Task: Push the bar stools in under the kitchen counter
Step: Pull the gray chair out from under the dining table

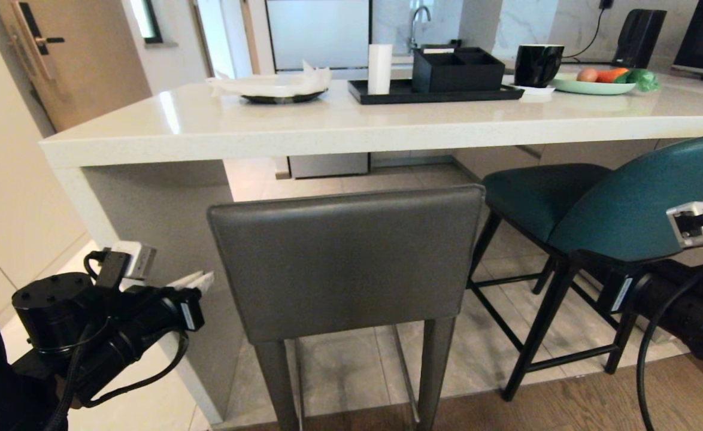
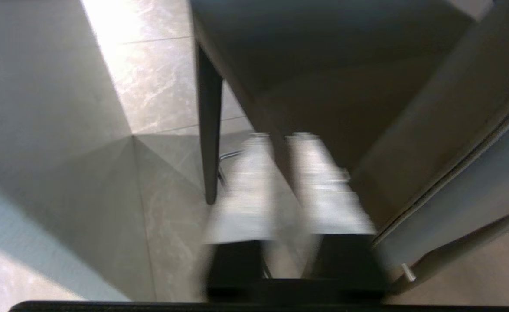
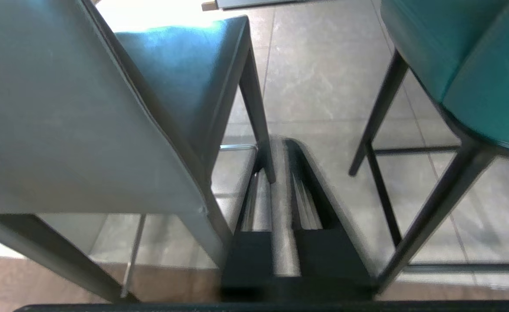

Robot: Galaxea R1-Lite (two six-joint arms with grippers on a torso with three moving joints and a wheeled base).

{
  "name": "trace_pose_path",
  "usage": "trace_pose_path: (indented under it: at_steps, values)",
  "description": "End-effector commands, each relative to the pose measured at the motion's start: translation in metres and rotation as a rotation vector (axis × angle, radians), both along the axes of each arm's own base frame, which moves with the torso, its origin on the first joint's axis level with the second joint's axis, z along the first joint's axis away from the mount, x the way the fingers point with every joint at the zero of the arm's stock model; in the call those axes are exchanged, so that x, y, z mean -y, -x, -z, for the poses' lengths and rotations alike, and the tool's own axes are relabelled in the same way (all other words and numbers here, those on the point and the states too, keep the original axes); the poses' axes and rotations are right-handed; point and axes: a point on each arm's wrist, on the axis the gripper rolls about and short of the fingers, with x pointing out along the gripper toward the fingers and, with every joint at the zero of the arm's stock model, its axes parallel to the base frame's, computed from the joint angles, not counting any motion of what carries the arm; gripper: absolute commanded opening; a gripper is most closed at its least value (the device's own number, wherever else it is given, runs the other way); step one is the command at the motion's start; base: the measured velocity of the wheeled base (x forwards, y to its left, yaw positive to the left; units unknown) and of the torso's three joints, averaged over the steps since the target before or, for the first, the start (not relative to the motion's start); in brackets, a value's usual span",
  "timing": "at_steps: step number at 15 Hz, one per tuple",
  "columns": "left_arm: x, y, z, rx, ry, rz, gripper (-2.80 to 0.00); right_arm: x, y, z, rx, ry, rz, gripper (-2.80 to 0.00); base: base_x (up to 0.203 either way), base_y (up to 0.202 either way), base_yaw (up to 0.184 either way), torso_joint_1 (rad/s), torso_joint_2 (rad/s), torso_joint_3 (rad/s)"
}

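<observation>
The dark grey bar stool [image 1: 345, 263] stands in front of me, its low back towards me, pulled out from the off-white kitchen counter [image 1: 339, 129]. To its right the teal bar stool [image 1: 627, 203] on black legs stands partly under the counter's edge. My left gripper [image 1: 199, 280] hangs left of the grey stool beside the counter's side slab. Its blurred white fingers [image 2: 246, 190] are slightly open and empty, near a grey stool leg [image 2: 209, 130]. My right gripper [image 3: 280, 141] points forward between the grey stool [image 3: 63, 108] and the teal stool [image 3: 475, 65], slightly open and empty.
On the counter are a dark plate with paper [image 1: 279, 90], a black tray [image 1: 435, 93] with a box and a white roll, a black mug [image 1: 537, 64] and a green plate of vegetables [image 1: 597, 84]. Tile floor runs under the counter; wood floor [image 1: 567, 407] is nearest me.
</observation>
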Motion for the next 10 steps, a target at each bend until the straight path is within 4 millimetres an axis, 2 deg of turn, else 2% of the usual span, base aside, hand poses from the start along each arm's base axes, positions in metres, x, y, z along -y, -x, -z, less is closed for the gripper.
trace_pose_path:
  at_steps: [1,3,5,8,10]
  values:
    - [0.001,-0.007,-0.001,0.018,-0.002,0.001,0.0,-0.003,-0.011,0.006,0.007,-0.004,-0.007,0.0,0.0,0.0,0.0,0.0,0.0,0.0]
    - [-0.007,-0.015,-0.004,0.043,0.002,-0.02,0.0,-0.003,-0.02,0.007,0.046,-0.011,-0.01,0.0,0.0,0.0,0.0,0.0,0.0,0.0]
    - [-0.022,-0.01,0.0,0.019,0.017,0.091,0.0,0.003,-0.021,0.01,0.034,-0.019,-0.086,0.0,0.0,0.0,0.0,0.0,0.0,0.0]
    - [-0.045,-0.005,0.006,-0.015,0.06,0.308,0.0,0.023,-0.018,0.013,0.021,-0.045,-0.394,0.0,0.0,0.0,0.0,0.0,0.0,0.0]
    - [-0.045,-0.009,0.004,-0.001,0.07,0.421,0.0,0.035,-0.024,0.016,0.015,-0.06,-0.533,0.0,0.0,0.0,0.0,0.0,0.0,0.0]
